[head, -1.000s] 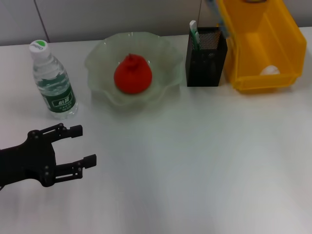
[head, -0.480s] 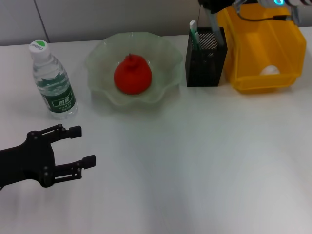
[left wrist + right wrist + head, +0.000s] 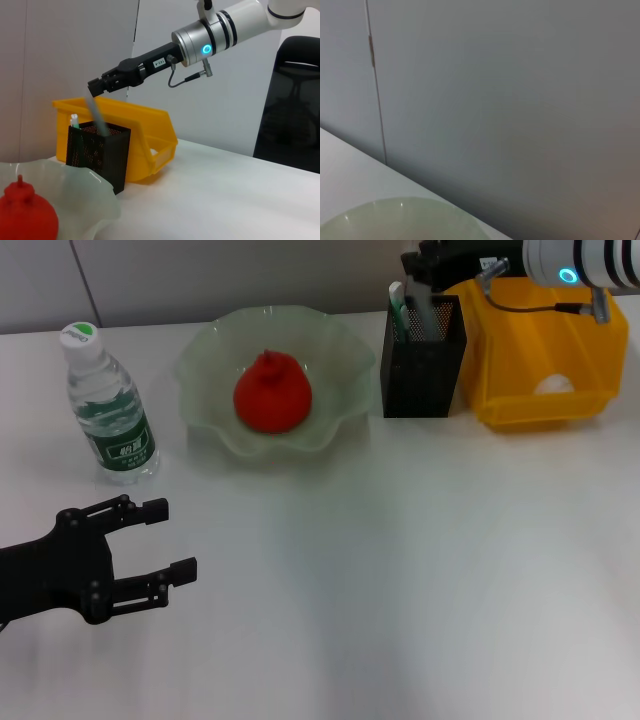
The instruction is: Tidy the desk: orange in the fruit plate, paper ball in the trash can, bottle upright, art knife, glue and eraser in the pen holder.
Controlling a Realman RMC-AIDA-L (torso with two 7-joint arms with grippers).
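Observation:
My right gripper (image 3: 418, 265) hovers just over the black mesh pen holder (image 3: 425, 370), shut on the top of a thin grey art knife (image 3: 420, 312) whose lower end is inside the holder. The left wrist view shows that gripper (image 3: 95, 87) on the art knife (image 3: 97, 117). A green-and-white glue stick (image 3: 397, 305) stands in the same holder. The orange (image 3: 272, 392) lies in the fruit plate (image 3: 210, 350). The paper ball (image 3: 553, 386) rests in the yellow trash can (image 3: 520, 405). The bottle (image 3: 110, 410) stands upright. My left gripper (image 3: 178, 538) is open near the front left. The eraser is hidden.
The pen holder stands tight between the fruit plate and the trash can, along the table's back edge by the wall. A dark chair (image 3: 292, 100) sits beyond the table. The right wrist view shows only the wall and the plate's rim (image 3: 395, 220).
The right arm has come in from the top right and brought the grey art knife down into the pen holder. The left arm has not moved.

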